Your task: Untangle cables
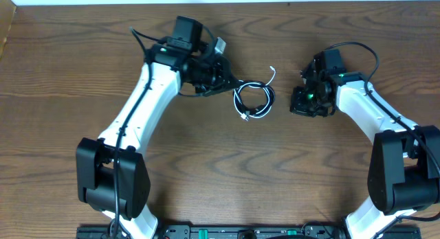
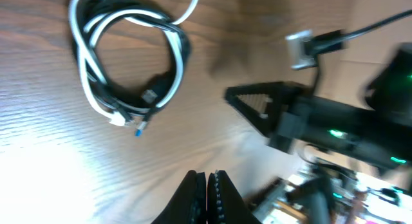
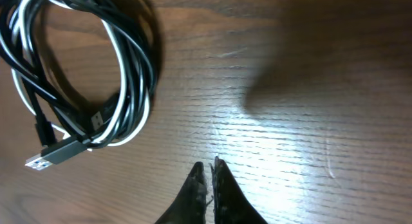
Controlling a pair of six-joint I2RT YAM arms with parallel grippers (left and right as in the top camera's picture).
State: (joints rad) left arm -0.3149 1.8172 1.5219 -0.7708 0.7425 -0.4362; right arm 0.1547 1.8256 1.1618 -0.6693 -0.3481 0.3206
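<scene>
— Looking at the overhead first, where were the cables [image 1: 253, 101]?

— I had them in one small coil on the table [image 1: 206, 170], roughly midway between my two arms and toward the far side. The white cable [image 1: 273, 73] trailed a loose end off the coil's far right. My left arm [image 1: 137, 108] reached in from the left and my right arm [image 1: 375, 108] from the right, each ending near the coil. From up there I could not tell how either set of fingers stood.

— And the left wrist?

— The left gripper [image 2: 207, 180] showed at the near edge with its fingers pressed together. Only a sliver separated them and nothing was between them. The coil lay apart from it, off to the far left. The black cable [image 2: 122, 98] and the white one were looped round together, with their plugs bunched on the coil's near side.

— Right wrist?

— Much alike. The right gripper [image 3: 209, 167] was closed to a thin slit, gripping nothing, over bare wood. The coil sat to the far left of it, not touching. A metal-tipped plug poked out at the coil's near left.
</scene>
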